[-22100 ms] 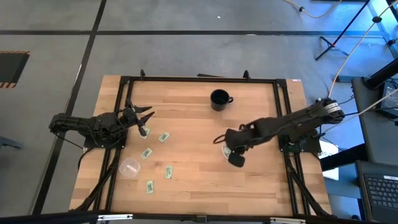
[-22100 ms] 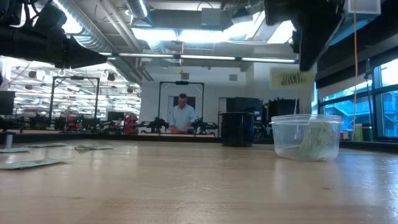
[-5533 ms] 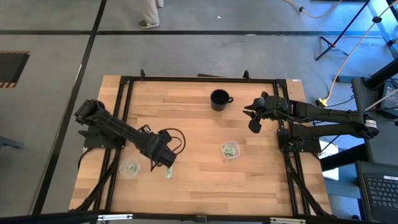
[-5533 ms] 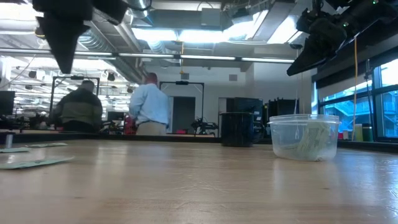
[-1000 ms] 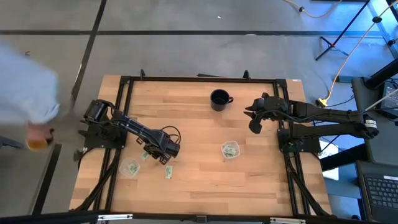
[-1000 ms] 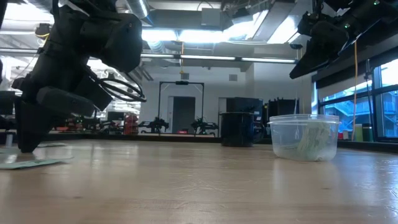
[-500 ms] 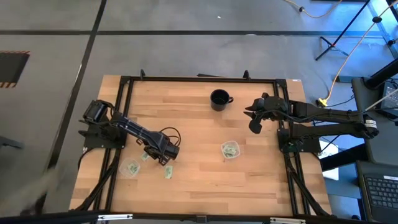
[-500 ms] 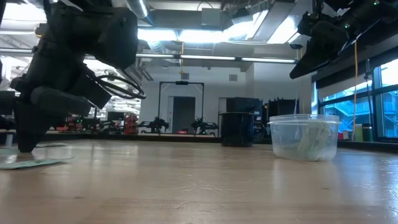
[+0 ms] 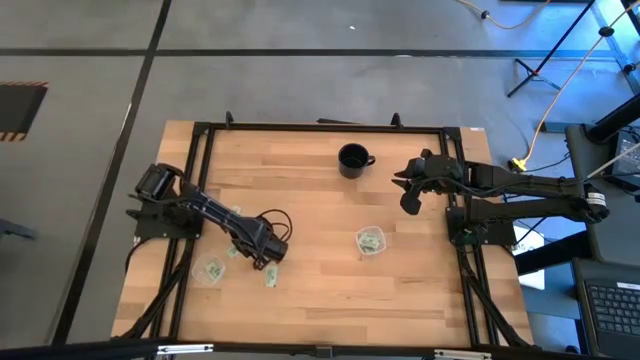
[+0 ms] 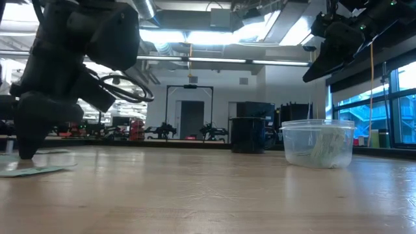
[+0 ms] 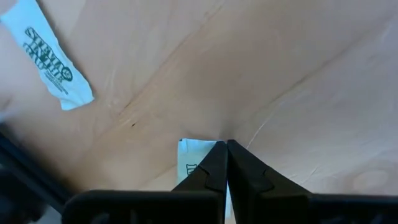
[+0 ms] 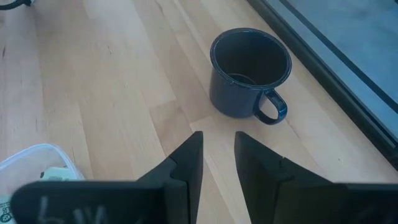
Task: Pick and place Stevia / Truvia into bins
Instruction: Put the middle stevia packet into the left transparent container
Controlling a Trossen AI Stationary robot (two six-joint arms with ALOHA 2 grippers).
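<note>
Dark green lettering that appears to read "Stevia" is printed on the white sachet (image 11: 48, 53) lying on the worktop (image 11: 280, 74) in the left wrist view. A few dark printed marks show on the second sachet (image 11: 193, 163) but cannot be read.

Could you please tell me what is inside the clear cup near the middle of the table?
The clear cup holds pale green and white sachets, piled loosely. How many there are cannot be counted, since they overlap one another.
</note>
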